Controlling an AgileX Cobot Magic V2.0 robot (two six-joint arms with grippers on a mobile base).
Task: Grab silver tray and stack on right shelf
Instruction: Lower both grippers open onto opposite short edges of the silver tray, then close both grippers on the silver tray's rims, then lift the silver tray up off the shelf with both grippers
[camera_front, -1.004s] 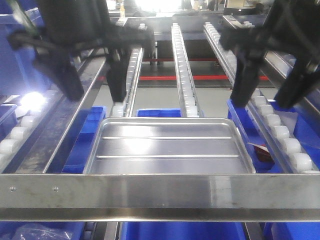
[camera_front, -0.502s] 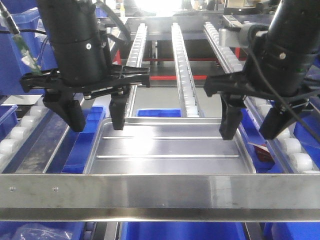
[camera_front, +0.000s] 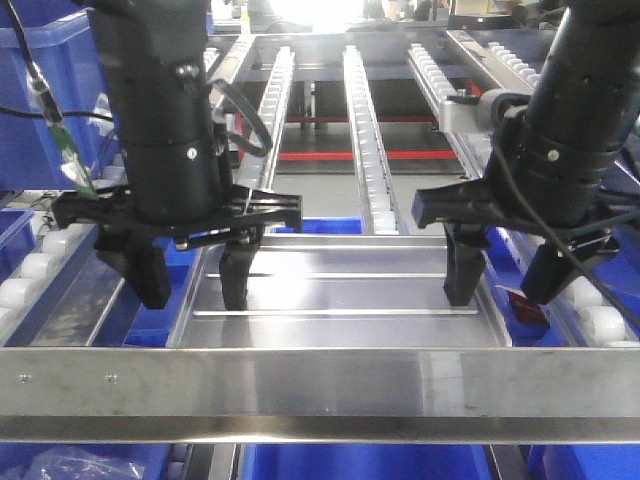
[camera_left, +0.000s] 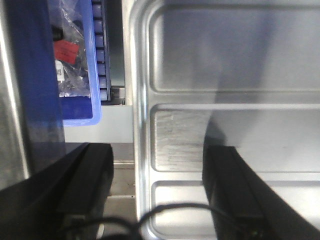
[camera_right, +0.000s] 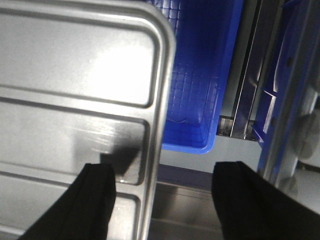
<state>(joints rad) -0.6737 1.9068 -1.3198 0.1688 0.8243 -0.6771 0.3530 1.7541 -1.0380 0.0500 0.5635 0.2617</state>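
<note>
Front view: low, just behind front crossbar, faces along roller rails toward far end; whole silver tray and both arms in frame

Left wrist view: very near, looks straight down past left gripper onto tray's left edge, blue bin beside

Right wrist view: equally near, down past right gripper onto tray's right edge and rounded corner

All three share tray; wrist views take opposite edges

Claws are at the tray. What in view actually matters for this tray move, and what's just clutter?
Belongs to the job:
- silver tray
- left claw, open, astride the tray's left rim
- right claw, open, astride its right rim

Just lying about:
- blue bins below the tray
- bag of parts in one bin
</note>
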